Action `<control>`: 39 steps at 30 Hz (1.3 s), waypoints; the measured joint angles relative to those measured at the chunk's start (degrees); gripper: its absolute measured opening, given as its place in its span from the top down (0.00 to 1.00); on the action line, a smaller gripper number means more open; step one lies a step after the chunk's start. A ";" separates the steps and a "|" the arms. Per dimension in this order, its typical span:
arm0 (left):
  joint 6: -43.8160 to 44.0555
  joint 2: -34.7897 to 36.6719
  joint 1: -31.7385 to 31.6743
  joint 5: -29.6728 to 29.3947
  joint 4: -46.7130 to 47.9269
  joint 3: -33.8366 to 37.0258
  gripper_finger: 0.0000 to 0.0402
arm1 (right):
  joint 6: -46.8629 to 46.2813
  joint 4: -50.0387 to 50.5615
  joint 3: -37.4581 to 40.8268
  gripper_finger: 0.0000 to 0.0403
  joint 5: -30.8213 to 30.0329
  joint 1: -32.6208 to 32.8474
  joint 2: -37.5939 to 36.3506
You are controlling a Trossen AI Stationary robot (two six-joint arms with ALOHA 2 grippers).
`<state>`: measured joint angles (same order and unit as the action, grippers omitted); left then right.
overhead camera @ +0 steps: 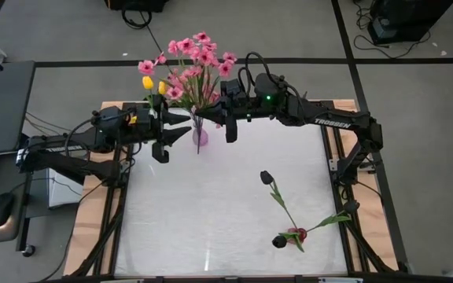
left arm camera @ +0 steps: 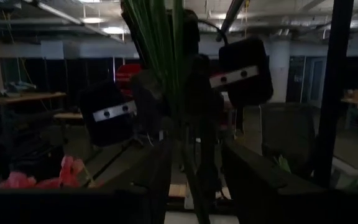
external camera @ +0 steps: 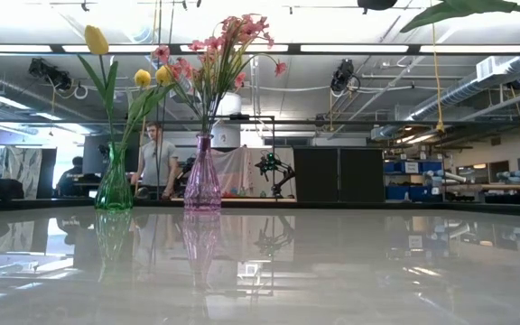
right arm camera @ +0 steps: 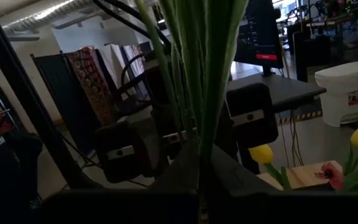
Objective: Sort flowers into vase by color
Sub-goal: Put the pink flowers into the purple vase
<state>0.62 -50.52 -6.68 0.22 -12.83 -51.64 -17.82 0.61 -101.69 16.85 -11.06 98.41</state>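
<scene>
Tulips (overhead camera: 283, 211) with dark red, almost black heads and long green stems stand in a small red vase on the pale grey table top (overhead camera: 211, 228), well nearer than the clear purple glass vase (overhead camera: 200, 136) and off to its right in the high view. The purple vase (external camera: 202, 176) holds the spray of small pink blossoms (overhead camera: 195, 63). Just left of it, a clear green glass vase (external camera: 114, 181) holds yellow tulips (external camera: 97, 40).

Both grippers are high above the purple vase. The left gripper (overhead camera: 171, 134) is to its left, fingers parted around the green stems without pinching them. The right gripper (overhead camera: 225, 119) is to its right, clamped tight on those same stems (right arm camera: 194, 62).

Only the low view shows the green vase's body; from above it hides under the left arm. That view also shows a person (external camera: 156, 161) standing in the room far behind the vases.
</scene>
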 joint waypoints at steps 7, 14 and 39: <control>-2.40 1.60 0.01 0.09 3.64 0.02 0.63 | 0.00 0.34 0.00 0.97 1.37 -1.12 0.00; -7.62 2.03 0.15 0.09 3.87 0.00 0.63 | -0.58 0.41 0.00 0.97 2.76 -1.72 0.00; -39.09 1.79 0.09 -0.32 4.24 0.00 0.64 | -7.69 0.47 0.00 0.97 -0.41 -1.70 0.00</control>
<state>-38.47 -48.73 -6.59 -0.10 -8.59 -51.64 -25.52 1.08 -101.69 16.45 -12.75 98.41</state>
